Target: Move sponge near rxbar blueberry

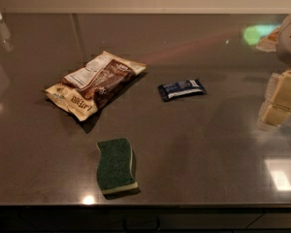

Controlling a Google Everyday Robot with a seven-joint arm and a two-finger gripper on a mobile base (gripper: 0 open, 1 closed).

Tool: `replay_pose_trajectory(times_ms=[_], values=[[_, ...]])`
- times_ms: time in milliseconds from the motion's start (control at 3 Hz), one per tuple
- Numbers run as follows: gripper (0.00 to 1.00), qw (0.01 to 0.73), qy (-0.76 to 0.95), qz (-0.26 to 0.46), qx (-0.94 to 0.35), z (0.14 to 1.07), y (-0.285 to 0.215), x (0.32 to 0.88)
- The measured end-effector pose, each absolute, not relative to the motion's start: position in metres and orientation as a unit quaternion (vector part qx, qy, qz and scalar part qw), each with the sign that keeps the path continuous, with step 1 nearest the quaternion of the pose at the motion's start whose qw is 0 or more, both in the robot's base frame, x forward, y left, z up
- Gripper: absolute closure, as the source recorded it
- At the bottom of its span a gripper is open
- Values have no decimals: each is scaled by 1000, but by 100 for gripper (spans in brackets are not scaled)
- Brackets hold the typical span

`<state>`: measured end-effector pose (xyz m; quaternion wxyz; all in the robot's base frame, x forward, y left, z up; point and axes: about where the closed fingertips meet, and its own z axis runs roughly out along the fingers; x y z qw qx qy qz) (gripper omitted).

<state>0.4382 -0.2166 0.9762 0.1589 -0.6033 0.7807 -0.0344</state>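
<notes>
Green-topped and wavy-edged, the rectangular sponge (116, 165), a dark scouring pad over a pale yellow foam layer, lies flat near the front edge of the dark, glossy countertop (208, 149), not yet lifted. The robot's cream-coloured, blocky gripper (273, 114) hangs at the far right of the view, above the counter and holding nothing; it is spread fully open. Nearest to it, off to its left and a little farther from the camera, sits the rxbar blueberry (182, 89), a small, flat, dark blue rectangular wrapper with white lettering, slim and smooth. Farther left of the gripper and closer to the camera is the sponge, well apart from both gripper and bar. Farthest out, left of the bar, sprawls a larger crinkled brown-and-tan snack bag (94, 84).

The task appears to be at its opening step, the reach for the sponge. The next move calls for the gripper to travel left and toward the camera, come down over the sponge and close across its narrower width. The foam should give under pressure and the coarse top should offer friction. The slick wrapper would likely skid on the polished counter if nudged, so the set-down belongs just beside it, not against it.
</notes>
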Motion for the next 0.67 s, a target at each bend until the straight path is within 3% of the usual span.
replay_pose_trajectory(times_ms=[667], values=[[0,166,768,-15,-619,971,-201,441]])
